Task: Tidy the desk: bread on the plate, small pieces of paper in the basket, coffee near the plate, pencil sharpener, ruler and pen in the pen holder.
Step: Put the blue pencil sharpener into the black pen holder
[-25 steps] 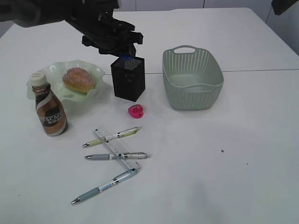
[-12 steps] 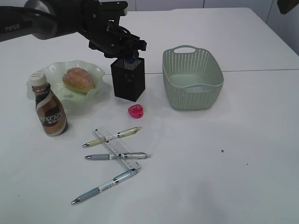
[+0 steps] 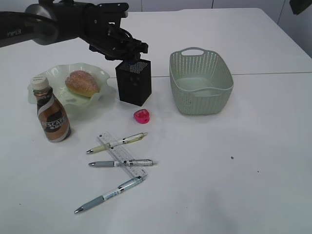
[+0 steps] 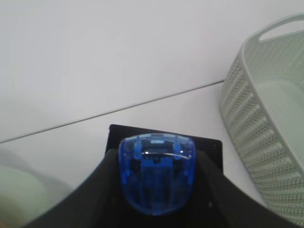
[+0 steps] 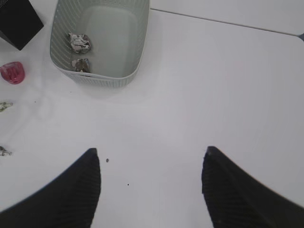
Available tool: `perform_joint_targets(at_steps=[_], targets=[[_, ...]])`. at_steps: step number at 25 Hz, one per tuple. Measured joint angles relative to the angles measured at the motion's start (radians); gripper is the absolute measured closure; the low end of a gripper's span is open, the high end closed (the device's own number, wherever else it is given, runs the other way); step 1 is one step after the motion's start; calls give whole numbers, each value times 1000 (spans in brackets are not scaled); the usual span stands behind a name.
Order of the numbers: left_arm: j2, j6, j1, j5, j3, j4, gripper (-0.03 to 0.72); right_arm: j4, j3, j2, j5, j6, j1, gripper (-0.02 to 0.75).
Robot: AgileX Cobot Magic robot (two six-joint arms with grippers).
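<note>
My left gripper (image 3: pixel 127 52) hangs just above the black mesh pen holder (image 3: pixel 134 83), shut on a blue pencil sharpener (image 4: pixel 156 173); the holder's rim (image 4: pixel 211 145) shows right behind it. A pink pencil sharpener (image 3: pixel 142 115) lies in front of the holder. The clear ruler (image 3: pixel 122 154) lies among three pens (image 3: pixel 117 143) (image 3: pixel 122 163) (image 3: pixel 109 194). The bread (image 3: pixel 82 83) sits on the green plate (image 3: pixel 100 73), and the coffee (image 3: pixel 52 117) stands beside it. The basket (image 3: pixel 201 83) holds two small pieces of paper (image 5: pixel 79 42) (image 5: pixel 80 64). My right gripper (image 5: pixel 149 185) is open over bare desk.
The basket wall (image 4: pixel 256 123) is close on the right of my left gripper. A seam line crosses the desk behind the holder. In the right wrist view the pink sharpener (image 5: pixel 12 72) and a corner of the pen holder (image 5: pixel 16 19) lie at the far left.
The left arm has shifted slightly over the pen holder. The blue sharpener, seen under the gripper a second ago in the exterior view, is hidden there now. The right gripper has not changed.
</note>
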Motion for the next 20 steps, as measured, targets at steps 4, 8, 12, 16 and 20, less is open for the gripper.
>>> perform_joint_targets(at_steps=[4, 8, 12, 16, 20], targets=[[11, 0, 2, 0, -2, 0, 394, -2, 0, 0, 0, 0, 0, 246], [18, 0, 2, 4, -2, 0, 391, -2, 0, 0, 0, 0, 0, 246], [18, 0, 2, 4, -2, 0, 371, -2, 0, 0, 0, 0, 0, 246], [18, 0, 2, 4, -2, 0, 354, -8, 0, 0, 0, 0, 0, 246], [18, 0, 2, 4, -2, 0, 347, -10, 0, 0, 0, 0, 0, 246]])
